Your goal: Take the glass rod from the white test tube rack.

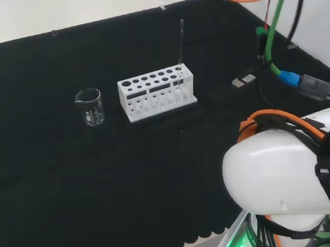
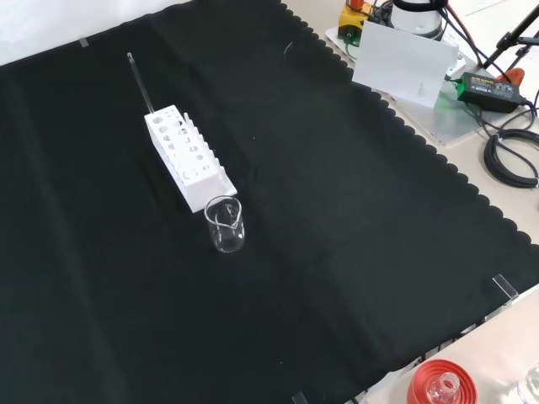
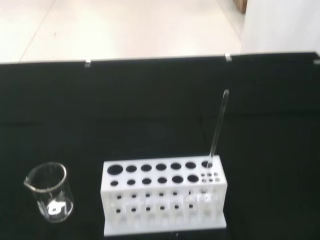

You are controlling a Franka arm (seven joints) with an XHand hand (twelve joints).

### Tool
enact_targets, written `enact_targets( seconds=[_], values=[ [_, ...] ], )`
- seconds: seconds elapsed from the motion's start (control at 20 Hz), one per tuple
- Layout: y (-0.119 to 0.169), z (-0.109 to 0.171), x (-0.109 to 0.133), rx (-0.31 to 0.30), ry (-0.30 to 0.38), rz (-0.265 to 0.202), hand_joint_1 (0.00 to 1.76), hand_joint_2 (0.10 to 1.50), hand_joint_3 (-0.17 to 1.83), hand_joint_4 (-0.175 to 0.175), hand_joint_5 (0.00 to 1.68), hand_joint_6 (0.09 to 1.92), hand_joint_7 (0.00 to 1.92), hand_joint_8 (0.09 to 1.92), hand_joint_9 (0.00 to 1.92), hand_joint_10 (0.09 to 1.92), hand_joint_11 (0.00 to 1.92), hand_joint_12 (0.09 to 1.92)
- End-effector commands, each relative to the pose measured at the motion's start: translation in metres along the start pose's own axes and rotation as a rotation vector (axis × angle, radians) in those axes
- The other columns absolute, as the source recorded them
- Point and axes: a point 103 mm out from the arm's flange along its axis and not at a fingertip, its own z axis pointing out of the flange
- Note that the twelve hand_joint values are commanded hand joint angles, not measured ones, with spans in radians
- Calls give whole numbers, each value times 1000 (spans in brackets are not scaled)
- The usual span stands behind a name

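My hand's state cannot be told. The glass rod stands in the white test tube rack, a beaker at its 9 o'clock in the head view.

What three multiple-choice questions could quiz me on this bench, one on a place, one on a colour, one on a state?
1. Where in the white test tube rack does the glass rod stand, in the head view?
A. right end
B. middle
C. left end
2. What colour is the cloth?
A. white
B. black
C. red
3. How is the beaker?
A. tipped over
B. upright and apart from the rack
C. stacked on the rack

Answers: 1 A, the rod rises from a right-end hole. 2 B, the cloth is black throughout. 3 B, cloth shows between them.
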Motion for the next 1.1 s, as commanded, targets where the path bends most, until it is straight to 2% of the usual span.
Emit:
enact_targets(
  seconds=[0.05,0.45,0.75,1.1],
  values=[
    [-38,-28,-5,-74,-4,27,391,1133,-84,16,0,87,0,131,0,416,0,898],
    [-40,-28,-8,-77,0,33,392,1134,-84,16,0,87,0,141,0,442,0,914],
    [-39,-29,-8,-88,30,29,394,1136,-84,16,4,87,3,165,0,467,0,936],
    [-27,-32,-15,-93,13,44,410,1135,-85,9,37,87,0,299,0,565,0,992]
  ],
)
